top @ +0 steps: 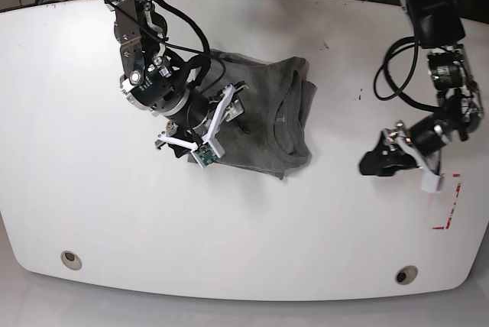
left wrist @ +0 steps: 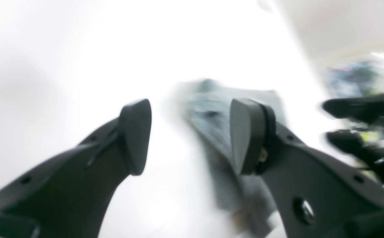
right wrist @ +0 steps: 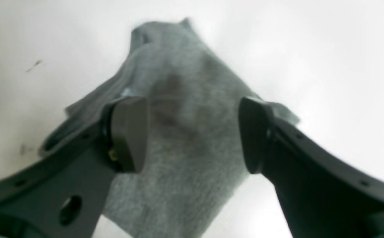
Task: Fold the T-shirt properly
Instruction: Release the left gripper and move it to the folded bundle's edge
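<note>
On the left of the base view, the right gripper (top: 229, 109) hangs over the plain heather-grey short-sleeved knit T-shirt (top: 267, 124), which lies folded into a rumpled rectangle near the middle of the white oval table (top: 92, 212), collar toward the right. In the right wrist view its two dark fingers (right wrist: 129, 132) stand spread apart with only grey cloth (right wrist: 185, 138) showing between them; they pinch nothing, and whether the tips touch the fabric cannot be told. The arm and its white camera bracket hide the garment's left edge. Further right, well apart from the shirt, the left gripper (top: 380, 163) hovers over bare table beside red tape marks (top: 451, 205). Its own blurred wrist view shows its jaws part open and empty (left wrist: 190, 137), the shirt (left wrist: 211, 125) smeared beyond them.
</note>
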{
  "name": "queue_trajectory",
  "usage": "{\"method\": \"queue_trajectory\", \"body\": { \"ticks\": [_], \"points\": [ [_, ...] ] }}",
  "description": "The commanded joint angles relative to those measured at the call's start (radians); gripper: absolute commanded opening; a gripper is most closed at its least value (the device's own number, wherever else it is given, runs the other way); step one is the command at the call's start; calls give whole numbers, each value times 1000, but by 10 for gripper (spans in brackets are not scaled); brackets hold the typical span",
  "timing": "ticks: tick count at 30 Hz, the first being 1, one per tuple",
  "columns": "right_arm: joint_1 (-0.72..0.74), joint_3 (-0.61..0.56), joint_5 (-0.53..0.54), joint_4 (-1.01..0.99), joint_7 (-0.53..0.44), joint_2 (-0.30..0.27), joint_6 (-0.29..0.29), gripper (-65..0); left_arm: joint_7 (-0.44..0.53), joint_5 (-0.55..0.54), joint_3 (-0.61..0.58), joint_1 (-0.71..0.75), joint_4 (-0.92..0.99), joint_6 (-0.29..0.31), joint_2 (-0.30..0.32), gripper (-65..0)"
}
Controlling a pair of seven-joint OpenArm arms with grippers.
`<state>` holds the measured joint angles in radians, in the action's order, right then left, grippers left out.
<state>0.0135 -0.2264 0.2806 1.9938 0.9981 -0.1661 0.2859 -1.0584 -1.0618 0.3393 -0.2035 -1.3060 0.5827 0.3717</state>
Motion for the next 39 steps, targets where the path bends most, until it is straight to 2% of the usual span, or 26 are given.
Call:
{"method": "queue_trajectory", "body": {
  "ticks": [1, 5, 8, 11, 14, 17, 20, 24, 27, 30, 33, 39],
  "points": [
    [10, -3, 13, 9, -55, -6, 3, -243, 19, -16, -10, -14, -27, 3, 66, -299],
    [10, -3, 13, -29, -117, -28, 3, -266, 19, -13, -45, 11, -86, 3, 111, -322],
    [26, 9, 13, -70, -176, -43, 3, -360, 22, -11, -90, 42, -163, 3, 114, -385],
    [39, 32, 15, -126, -216, -43, 3, -490, 22, 9, -147, 55, -215, 1, 111, -446],
    [65, 61, 21, -181, -241, -46, 5, -606, 23, 82, -220, 55, -255, 1, 68, -510],
    [81, 66, 22, -205, -241, -48, 32, -637, 23, 177, -254, 68, -292, 3, 31, -546],
    [81, 66, 22, -204, -241, -45, 86, -623, 23, 236, -256, 106, -315, 4, -3, -550],
    [85, 61, 21, -210, -241, -14, 102, -552, 23, 272, -254, 143, -346, 6, -32, -550],
    [92, 61, 18, -216, -241, 20, 100, -433, 23, 274, -245, 190, -361, 6, -29, -550],
    [135, 61, 21, -267, -241, 50, 100, -271, 22, 274, -177, 227, -361, 6, -29, -550],
    [167, 60, 19, -321, -241, 87, 105, -176, 22, 274, -88, 275, -361, 6, -29, -550],
    [250, 0, 15, -453, -241, 139, 102, -162, 19, 277, 71, 329, -355, 6, -23, -549]
  ]
}}
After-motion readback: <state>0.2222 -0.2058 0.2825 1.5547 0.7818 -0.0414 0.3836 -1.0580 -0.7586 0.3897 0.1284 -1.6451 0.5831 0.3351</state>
